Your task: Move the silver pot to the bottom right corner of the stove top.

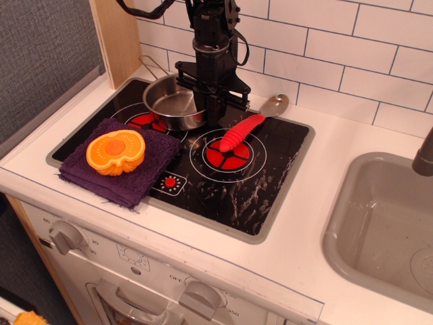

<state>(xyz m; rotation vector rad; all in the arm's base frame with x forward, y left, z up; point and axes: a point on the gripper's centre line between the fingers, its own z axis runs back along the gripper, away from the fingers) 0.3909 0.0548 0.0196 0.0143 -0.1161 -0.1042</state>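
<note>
The silver pot [173, 103] is at the back left of the stove top [270, 169], over the left burner, with its wire handle pointing to the back left. My gripper [210, 110] comes straight down at the pot's right rim. Its fingers are drawn together on that rim, one inside the pot and one outside. The pot looks slightly tilted; I cannot tell if it is off the glass. The stove top's bottom right corner is bare black glass with white scuffs.
A silver spoon with a red handle [239, 132] lies across the right burner, just right of my gripper. A purple cloth [139, 177] with an orange toy [115, 150] covers the stove's front left. A grey sink [379, 227] is at the right.
</note>
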